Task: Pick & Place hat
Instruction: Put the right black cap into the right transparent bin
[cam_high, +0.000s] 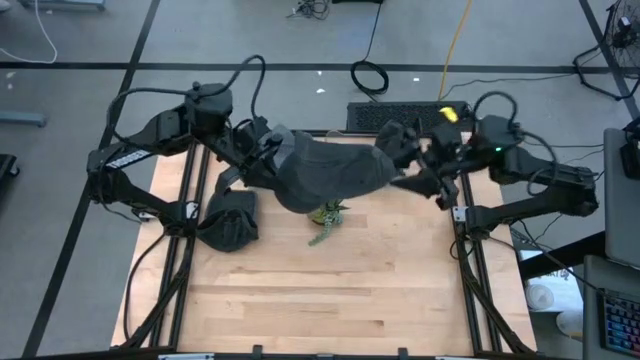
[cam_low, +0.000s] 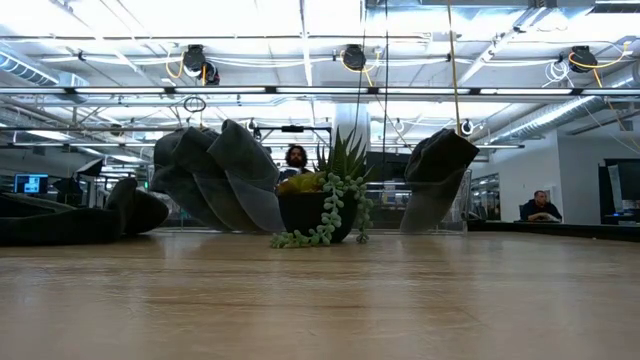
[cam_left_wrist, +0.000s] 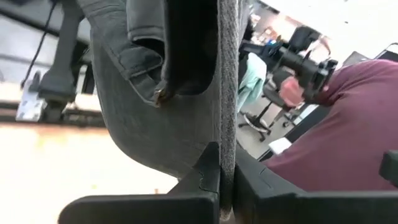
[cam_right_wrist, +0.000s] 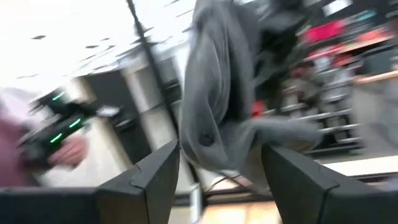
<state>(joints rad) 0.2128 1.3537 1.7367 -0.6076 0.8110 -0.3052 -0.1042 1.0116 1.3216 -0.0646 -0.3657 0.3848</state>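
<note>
Grey hat (cam_high: 325, 172) held in the air by the left gripper alone, at 12 o'clock of the wooden table (cam_high: 330, 290). Directly under it, a small potted succulent (cam_low: 322, 212), perhaps the place to set it. Left gripper (cam_left_wrist: 225, 180) pinched tight on the hat fabric. Right gripper (cam_right_wrist: 221, 155) with fingers apart; no grip on the cloth. Second dark hat (cam_high: 228, 220) lying at 9 o'clock.

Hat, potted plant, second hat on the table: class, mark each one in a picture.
hat (cam_high: 325, 172), high view, on its grey crown, held up by the left gripper.
potted plant (cam_low: 315, 215), low view, on the dark pot.
second hat (cam_high: 230, 222), high view, on its crumpled top.
</note>
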